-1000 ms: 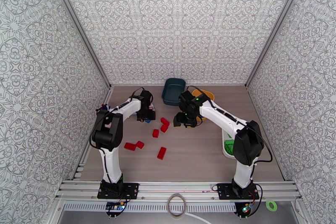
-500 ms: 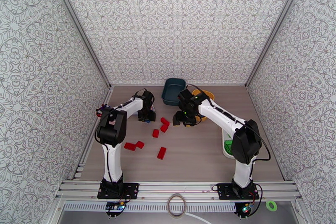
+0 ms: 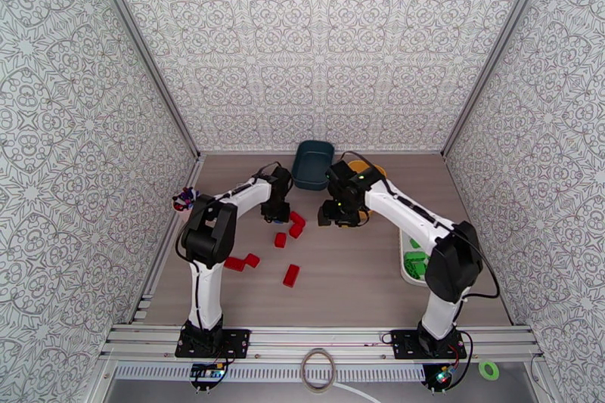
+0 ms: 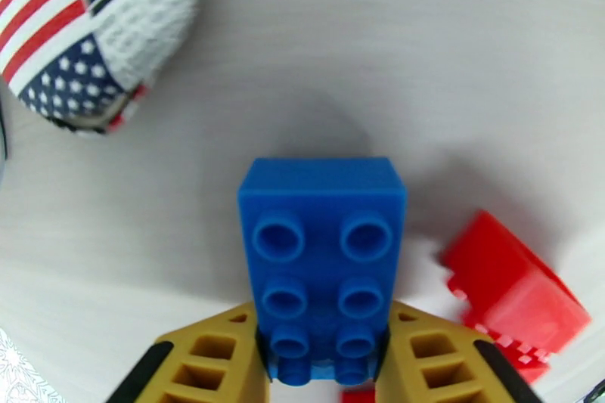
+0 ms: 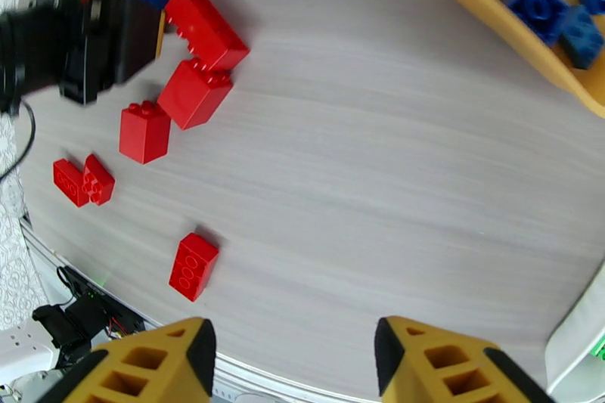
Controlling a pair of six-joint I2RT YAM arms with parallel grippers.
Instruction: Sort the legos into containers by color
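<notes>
OP: Since a second ago the left jaws have shut, and they're now clamped on the blue brick (image 4: 321, 261). That arm has also slid right, toward the red bricks (image 3: 296, 219).

QC: Grip quality?

OP: Shallow. My fingers (image 4: 208, 359) pinch only the near two stud rows, and the rest of the brick sticks out ahead. Can't tell if it's off the counter (image 4: 454, 57) yet.

QC: Around it?

OP: One red brick (image 4: 514, 295) just beside the right-hand finger, and I can't make out any contact. Flag-print packet (image 4: 91, 26) well apart, far left.

QC: Other arm?

OP: Right jaws open, nothing between them, hovering over bare counter near the yellow bin (image 5: 490, 7). That bin holds blue bricks (image 5: 537, 4), so I judge mine goes there.

QC: Rest of the sort?

OP: Six reds loose on the counter. Green bricks (image 3: 414, 267) are in the white tray (image 3: 401, 265). Dark teal bin (image 3: 313, 164) at the back, probably for reds.

QC: Risks?

OP: The brick could pivot or slip out on the lift, since I'm holding one end only. A sideways swing could clip that neighbouring red. My right arm also sits between this brick and the yellow bin, and the wrists are near each other. They could collide if it doesn't back off first.
</notes>
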